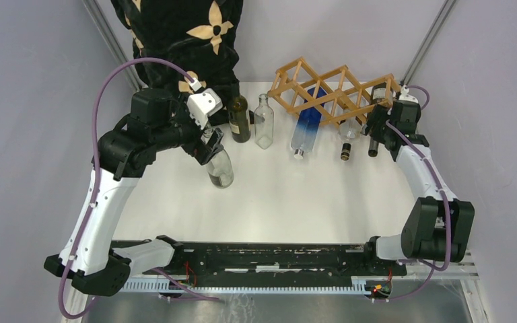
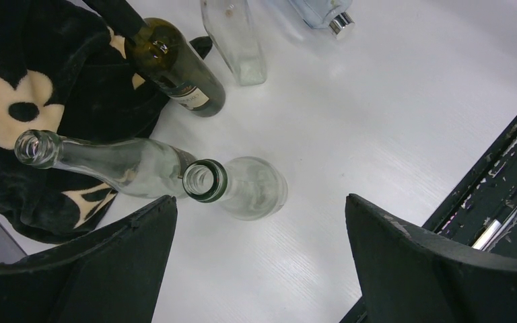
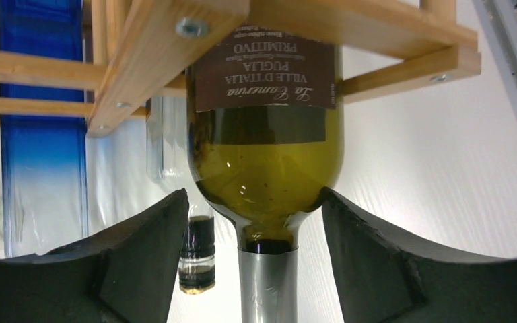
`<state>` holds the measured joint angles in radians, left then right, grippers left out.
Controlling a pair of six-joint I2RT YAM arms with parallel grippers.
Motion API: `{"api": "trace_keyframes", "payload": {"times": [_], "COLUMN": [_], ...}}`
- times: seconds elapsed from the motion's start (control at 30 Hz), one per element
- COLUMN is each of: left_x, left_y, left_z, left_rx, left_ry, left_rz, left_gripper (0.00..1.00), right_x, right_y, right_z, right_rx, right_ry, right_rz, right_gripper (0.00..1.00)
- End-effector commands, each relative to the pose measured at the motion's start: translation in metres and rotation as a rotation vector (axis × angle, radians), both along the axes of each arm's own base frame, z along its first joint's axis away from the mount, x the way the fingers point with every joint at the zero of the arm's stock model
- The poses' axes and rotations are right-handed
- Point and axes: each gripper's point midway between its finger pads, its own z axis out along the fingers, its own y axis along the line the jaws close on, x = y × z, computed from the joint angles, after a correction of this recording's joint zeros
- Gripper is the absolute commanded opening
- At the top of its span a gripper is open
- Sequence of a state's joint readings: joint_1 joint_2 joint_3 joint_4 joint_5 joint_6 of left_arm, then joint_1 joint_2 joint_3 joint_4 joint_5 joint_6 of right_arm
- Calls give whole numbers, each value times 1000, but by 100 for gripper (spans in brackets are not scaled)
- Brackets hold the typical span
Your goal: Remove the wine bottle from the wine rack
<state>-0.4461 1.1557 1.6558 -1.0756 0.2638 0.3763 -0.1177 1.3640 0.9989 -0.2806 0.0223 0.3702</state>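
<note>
**Right end effector open at the racked wine bottle**

On the left, the left end effector [image 1: 210,142] hung wide open above a clear bottle [image 1: 221,169] standing on the desk [image 1: 276,202]. We judged it was only keeping out of the way. Further right, the wine rack [image 3: 148,60] carried a blue bottle [image 1: 307,124]. In its rightmost cell lay the wine bottle [image 3: 266,155], neck toward the arms. The right end effector [image 3: 252,195] was open, one finger on each side of the neck and not touching it, probably so that it could close and pull the bottle straight out.
</note>
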Motion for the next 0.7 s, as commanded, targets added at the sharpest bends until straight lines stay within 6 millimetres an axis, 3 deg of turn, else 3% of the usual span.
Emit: {"api": "trace_keyframes", "payload": {"times": [0.0, 0.17, 0.3, 0.5, 0.67], "left_x": [1, 1, 1, 1, 0], "left_y": [0, 2, 2, 1, 0], "left_z": [18, 19, 20, 19, 22], "left_rx": [-13, -4, -3, -6, -13], "left_ry": [-82, -94, -96, -93, -95], "left_rz": [-25, -22, -22, -22, -28], "left_gripper": [100, 100, 100, 100, 100], "right_x": [23, 23, 19, 11, 0], "right_y": [-1, 1, 3, 10, 19], "right_z": [19, 8, 2, 0, 4], "right_rx": [-1, 8, 24, 65, 116], "right_ry": [-43, -11, -9, -31, -58], "right_rz": [7, 14, 9, 10, 14], "right_gripper": [76, 72, 62, 34, 4]}}
